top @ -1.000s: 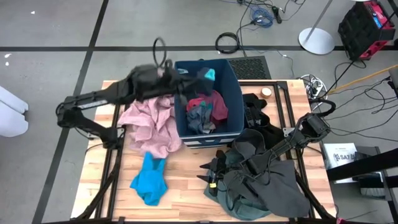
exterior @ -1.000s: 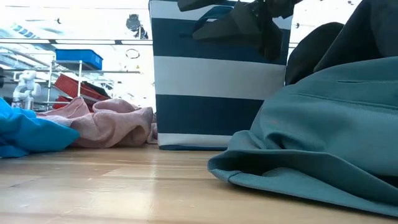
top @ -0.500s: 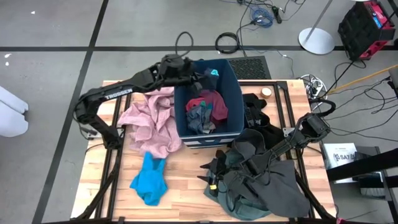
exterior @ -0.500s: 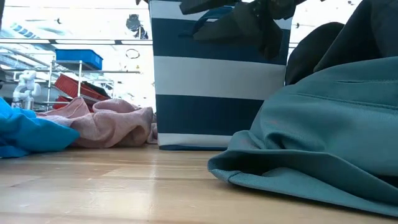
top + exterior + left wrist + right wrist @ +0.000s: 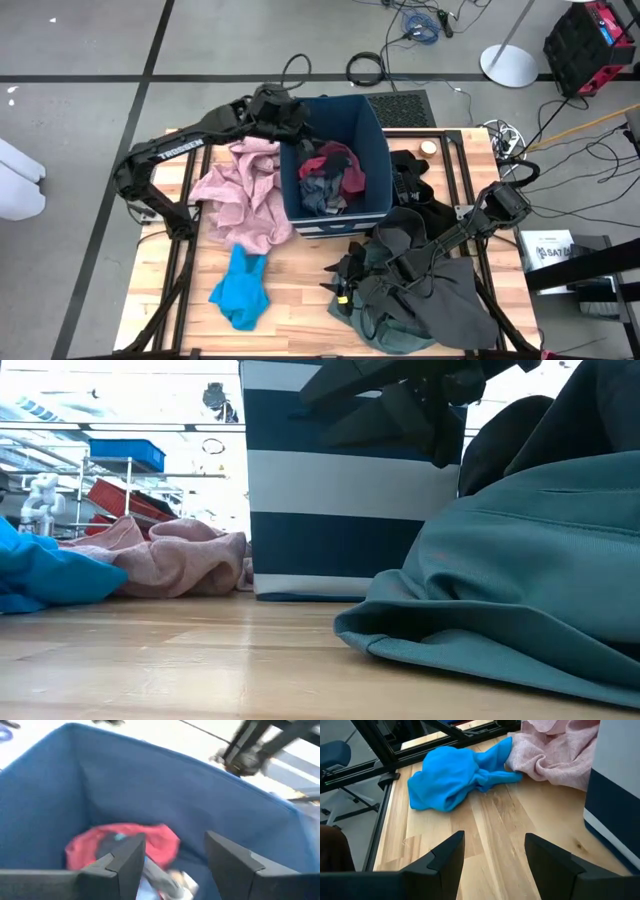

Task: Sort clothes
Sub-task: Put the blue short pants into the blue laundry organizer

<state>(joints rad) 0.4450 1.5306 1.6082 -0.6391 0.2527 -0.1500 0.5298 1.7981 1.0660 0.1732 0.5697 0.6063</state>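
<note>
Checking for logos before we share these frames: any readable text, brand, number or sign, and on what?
"TROSSEN" — white lettering on the left arm, high view.
White box off the table's right edge: dark print on top, too small to read.
Bin: stripes only, no text.
Nothing else readable.

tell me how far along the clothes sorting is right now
Done: red and grey pieces lie in the navy bin.
In hand: nothing. The left tool is open over the bin; the right tool is open above the table.
Left: the pink garment, blue piece and grey-green pile.
</note>
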